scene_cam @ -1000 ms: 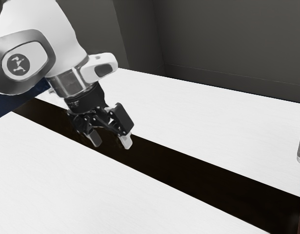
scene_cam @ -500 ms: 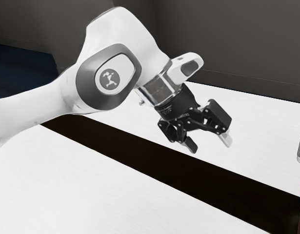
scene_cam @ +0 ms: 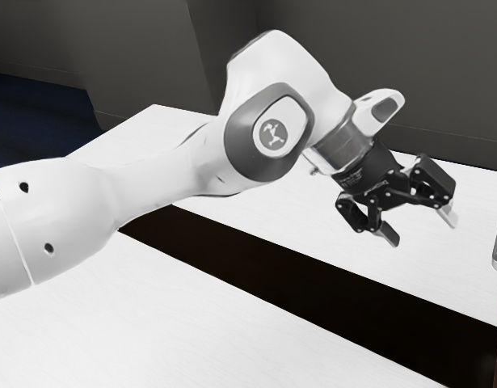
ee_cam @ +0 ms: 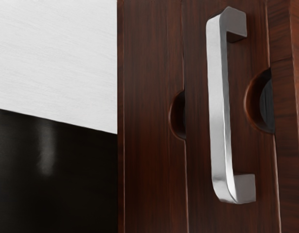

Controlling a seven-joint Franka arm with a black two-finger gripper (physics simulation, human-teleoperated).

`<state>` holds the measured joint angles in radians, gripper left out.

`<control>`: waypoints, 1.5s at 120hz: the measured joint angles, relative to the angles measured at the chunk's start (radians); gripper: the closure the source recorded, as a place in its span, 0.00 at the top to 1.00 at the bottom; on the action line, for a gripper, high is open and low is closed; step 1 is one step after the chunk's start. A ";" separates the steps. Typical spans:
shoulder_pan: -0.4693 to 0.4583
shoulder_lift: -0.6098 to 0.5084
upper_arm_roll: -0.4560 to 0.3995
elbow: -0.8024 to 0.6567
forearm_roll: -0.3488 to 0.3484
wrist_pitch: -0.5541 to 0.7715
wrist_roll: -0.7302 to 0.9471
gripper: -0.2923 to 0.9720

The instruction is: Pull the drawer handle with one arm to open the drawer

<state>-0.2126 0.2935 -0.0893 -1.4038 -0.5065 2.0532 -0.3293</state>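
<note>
Open hand point(scene_cam: 419, 226) over white table point(scene_cam: 191, 323), fingers spread and empty, silver drawer handle point(ee_cam: 219, 107) ahead on dark wooden front point(ee_cam: 149, 145), untouched

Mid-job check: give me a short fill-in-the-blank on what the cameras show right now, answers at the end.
1. The gripper has its fingers ____, with nothing between them.
2. The handle on the drawer front is a ____-coloured bar.
3. The drawer front is dark reddish ____.
4. The table is ____ with a black strip across it.
Missing words: open; silver; wood; white.
</note>
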 joint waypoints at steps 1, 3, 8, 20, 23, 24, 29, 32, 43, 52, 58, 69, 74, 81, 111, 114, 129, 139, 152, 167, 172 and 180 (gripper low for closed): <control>-0.009 0.003 0.009 0.003 0.000 0.000 0.000 0.77; -0.028 0.008 0.027 0.011 0.000 0.000 -0.001 0.77; -0.059 0.025 0.054 0.028 -0.001 0.001 -0.002 0.77; -0.086 0.064 0.073 0.056 -0.001 0.002 -0.006 0.77; -0.089 0.069 0.075 0.059 -0.001 0.003 -0.006 0.77; -0.089 0.070 0.075 0.059 -0.001 0.003 -0.007 0.77; -0.091 0.082 0.077 0.074 0.001 0.003 -0.008 0.77; -0.092 0.088 0.077 0.083 0.004 0.004 -0.008 0.77; -0.094 0.119 0.076 0.107 0.020 0.029 -0.010 0.77; -0.094 0.135 0.075 0.119 0.026 0.048 -0.013 0.77; -0.097 0.151 0.075 0.145 0.029 0.058 -0.014 0.77; -0.104 0.187 0.073 0.191 0.030 0.070 -0.016 0.77; -0.105 0.198 0.073 0.199 0.030 0.075 -0.016 0.77; -0.105 0.209 0.073 0.203 0.031 0.079 -0.017 0.77; -0.109 0.250 0.074 0.225 0.035 0.088 -0.020 0.77; -0.110 0.253 0.074 0.228 0.036 0.088 -0.020 0.77; -0.110 0.275 0.076 0.243 0.044 0.090 -0.021 0.77; -0.106 0.276 0.076 0.245 0.054 0.090 -0.021 0.77; -0.097 0.271 0.080 0.245 0.064 0.087 -0.022 0.77; -0.074 0.269 0.082 0.255 0.077 0.081 -0.022 0.77; -0.069 0.268 0.082 0.255 0.082 0.079 -0.022 0.77; -0.063 0.267 0.082 0.250 0.088 0.077 -0.022 0.77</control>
<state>-0.2761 0.5608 -0.0078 -1.1540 -0.4182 2.1301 -0.3512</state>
